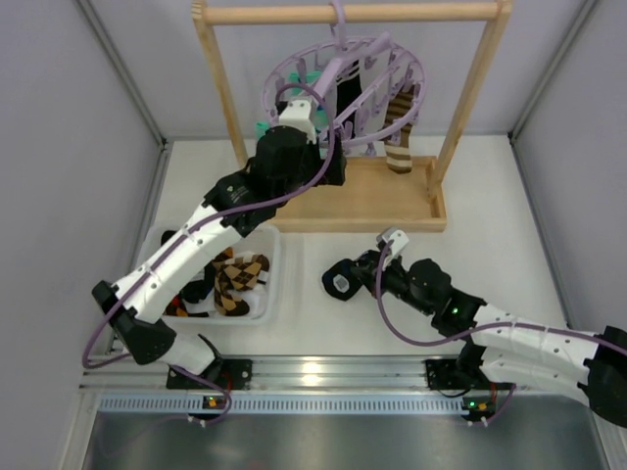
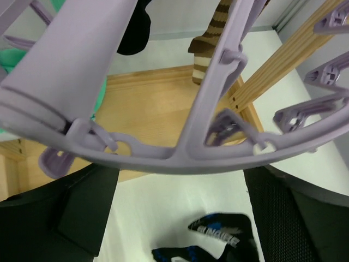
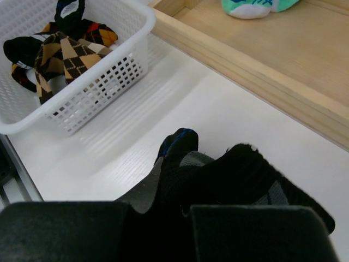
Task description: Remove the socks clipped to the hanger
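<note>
The lavender hanger (image 1: 377, 44) hangs from the wooden rack's top bar. A black sock (image 1: 348, 93), a brown striped sock (image 1: 400, 127) and a mint sock (image 1: 263, 127) are clipped to it. My left gripper (image 1: 299, 108) is raised to the ring's near side. In the left wrist view the ring (image 2: 180, 155) crosses just ahead of my open, empty left gripper (image 2: 182, 213). My right gripper (image 1: 341, 281) is low over the table, shut on a black sock with blue marks (image 3: 229, 174). That sock also shows in the left wrist view (image 2: 223, 234).
The wooden rack (image 1: 372, 208) has a tray base at the back. The mint sock's toe (image 3: 256, 5) hangs over that base. A white basket (image 1: 273, 257) at the front left holds argyle socks (image 1: 235, 279), also in the right wrist view (image 3: 65, 54).
</note>
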Controlling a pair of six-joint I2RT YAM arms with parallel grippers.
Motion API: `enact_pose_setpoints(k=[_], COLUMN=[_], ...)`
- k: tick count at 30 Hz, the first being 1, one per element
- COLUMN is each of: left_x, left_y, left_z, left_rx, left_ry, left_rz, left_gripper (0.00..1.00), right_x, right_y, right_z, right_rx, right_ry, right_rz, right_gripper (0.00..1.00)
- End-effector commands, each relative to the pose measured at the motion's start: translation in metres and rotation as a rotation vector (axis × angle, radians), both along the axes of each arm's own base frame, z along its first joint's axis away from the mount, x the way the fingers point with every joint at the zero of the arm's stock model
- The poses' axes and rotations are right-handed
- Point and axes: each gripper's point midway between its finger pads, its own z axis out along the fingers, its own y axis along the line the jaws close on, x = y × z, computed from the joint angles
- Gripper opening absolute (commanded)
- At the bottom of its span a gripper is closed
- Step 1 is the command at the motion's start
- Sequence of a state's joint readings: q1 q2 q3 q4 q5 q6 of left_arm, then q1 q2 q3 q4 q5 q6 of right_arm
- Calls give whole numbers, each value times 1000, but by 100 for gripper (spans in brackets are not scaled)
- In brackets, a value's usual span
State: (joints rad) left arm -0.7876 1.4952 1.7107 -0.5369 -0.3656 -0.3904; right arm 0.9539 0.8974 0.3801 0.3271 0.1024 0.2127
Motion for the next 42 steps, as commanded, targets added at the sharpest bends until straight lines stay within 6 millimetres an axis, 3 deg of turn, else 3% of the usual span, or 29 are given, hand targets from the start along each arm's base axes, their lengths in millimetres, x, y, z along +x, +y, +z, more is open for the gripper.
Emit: enact_pose_setpoints(k=[1, 2, 3, 5, 6, 9, 11, 16, 21, 25, 28, 31, 32, 35, 37, 38, 42], left_x=[-26, -30, -33, -44, -47, -61, -74, -108, -117, -131, -138, -146, -149, -158, -162, -163, -162], left_y=[25, 30, 36, 61, 69, 108, 137, 179, 208, 239, 259, 277, 283, 301, 307, 311, 311], left_z=[41, 41, 27, 32, 24, 12, 16, 36, 44, 51, 49, 47, 48, 50, 51, 49, 45], left_rx=[-91, -89, -65, -56, -32, 51, 74, 36, 77, -34, -79, -102, -112, -145, -160, -157, -137], left_ry=[-91, -95, -77, -92, -80, -70, -86, -173, -224, -253, -285, -298, -304, -320, -331, -331, -327], left_rz=[-14, -9, 1, 53, 75, 173, 242, 261, 337, 464, 543, 621, 645, 714, 728, 744, 756], left_gripper=[98, 98, 98, 98, 98, 98, 98, 98, 98, 98, 98, 98, 98, 98, 98, 98, 98], right_x=[4, 4, 5, 5, 6, 7, 8, 5, -2, -3, -10, -11, -16, -12, -12, -14, -25], right_y=[2, 2, 2, 0, 1, 5, 9, 48, 104, 151, 199, 257, 259, 308, 322, 331, 344], right_z=[38, 41, 43, 54, 65, 84, 92, 128, 163, 169, 156, 126, 126, 74, 50, 28, -16], right_rx=[40, 38, 34, 38, 49, 50, 49, 76, 134, 148, 134, 111, 116, 99, 94, 90, 72], right_ry=[-61, -66, -73, -86, -106, -129, -132, -154, -163, -156, -139, -83, -71, 57, 126, 177, 269], right_rz=[-13, -12, -14, -18, -15, -4, 7, 154, 350, 455, 554, 652, 665, 706, 718, 725, 740], right_gripper=[0, 0, 0, 0, 0, 0, 0, 0, 0, 0, 0, 0, 0, 0, 0, 0, 0])
